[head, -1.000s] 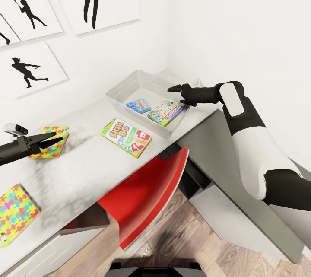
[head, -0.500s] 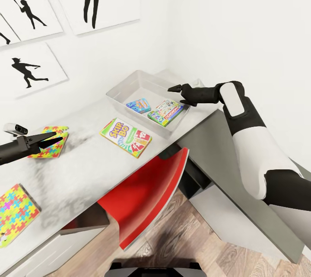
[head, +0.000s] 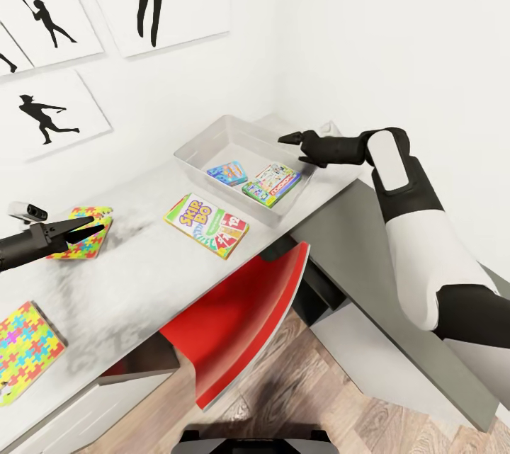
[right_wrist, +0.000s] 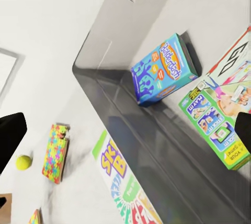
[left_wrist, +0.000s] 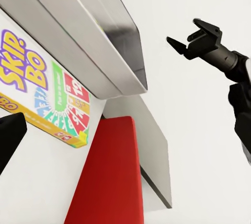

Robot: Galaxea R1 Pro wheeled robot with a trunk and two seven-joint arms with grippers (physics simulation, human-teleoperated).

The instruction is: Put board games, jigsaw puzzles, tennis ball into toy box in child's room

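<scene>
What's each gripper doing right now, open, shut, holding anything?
Left gripper: open, empty, above the jigsaw puzzle.
Right gripper: open, empty, over the toy box.

**Black-and-white arms, black grippers**

Right arm (head: 418, 241): glossy white shells, black joints at elbow and wrist, matte black forearm. Right gripper (head: 294, 137): black, angular, pointed fingers. Left gripper (head: 88, 230): same black, small white-grey camera block (head: 28, 212) mounted behind.

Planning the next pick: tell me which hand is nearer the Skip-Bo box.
Left. The left hand hovers beside the Skip-Bo box, over a puzzle; the right hand is over the toy box.
</scene>
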